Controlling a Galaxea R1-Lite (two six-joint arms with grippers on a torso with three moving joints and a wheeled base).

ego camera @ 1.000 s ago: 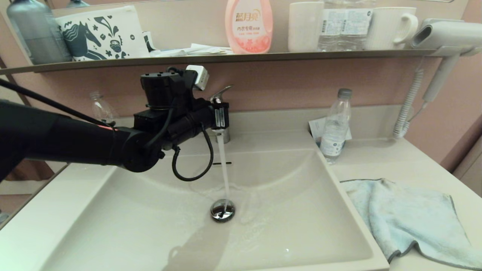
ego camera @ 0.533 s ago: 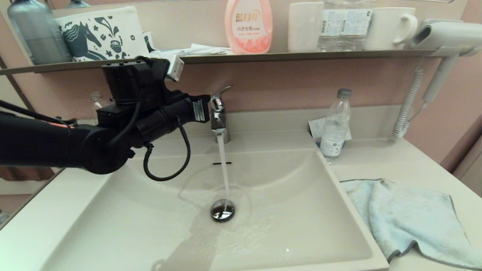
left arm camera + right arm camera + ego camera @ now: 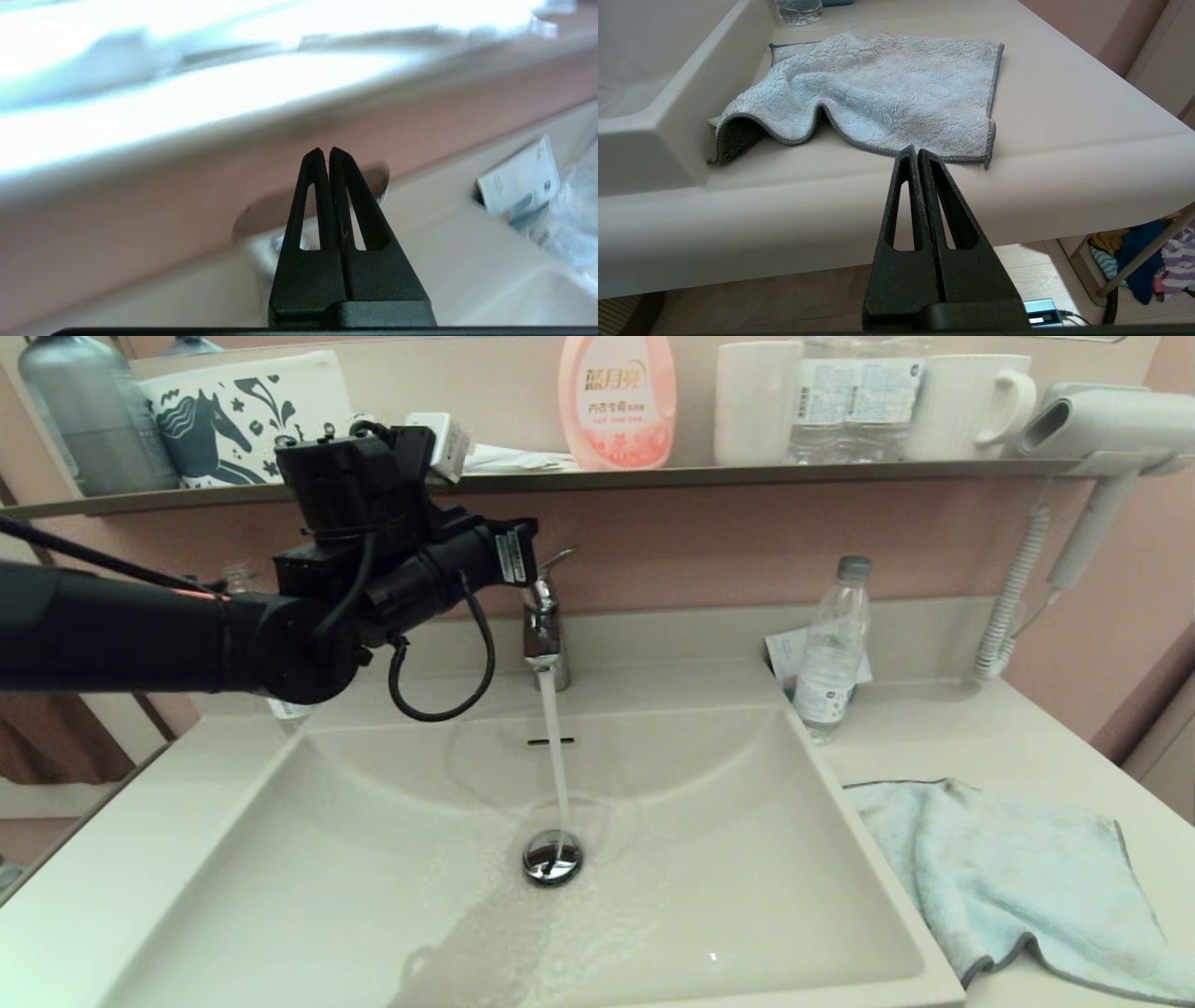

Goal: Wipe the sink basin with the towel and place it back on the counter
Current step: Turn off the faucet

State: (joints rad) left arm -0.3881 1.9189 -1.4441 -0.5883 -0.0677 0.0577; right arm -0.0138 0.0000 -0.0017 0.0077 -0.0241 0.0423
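Observation:
Water runs from the chrome faucet point(image 3: 544, 633) into the cream-white sink basin point(image 3: 355, 859) and onto the round drain plug point(image 3: 552, 856). My left gripper point(image 3: 324, 150) is shut with nothing in it. It hovers by the faucet's lever point(image 3: 556, 560), high above the basin. The pale-blue towel point(image 3: 1018, 877) with its dark grey trim lies rumpled on the counter point(image 3: 943, 737) right of the basin. My right gripper point(image 3: 917, 149) is shut and empty. It hovers higher than and in front of the counter's front edge point(image 3: 1064, 158), short of the towel point(image 3: 887, 88). The head view does not show it.
A clear water bottle point(image 3: 831, 649) and a card stand at the basin's back right corner. The dark shelf point(image 3: 709, 476) above carries a pink detergent bottle point(image 3: 616, 397), mugs and a pouch. A hair dryer point(image 3: 1106, 425) hangs at the right wall.
The left arm drew away from the spout to the left, then rose and swung back right beside the faucet lever. Water keeps running. The towel has not moved.

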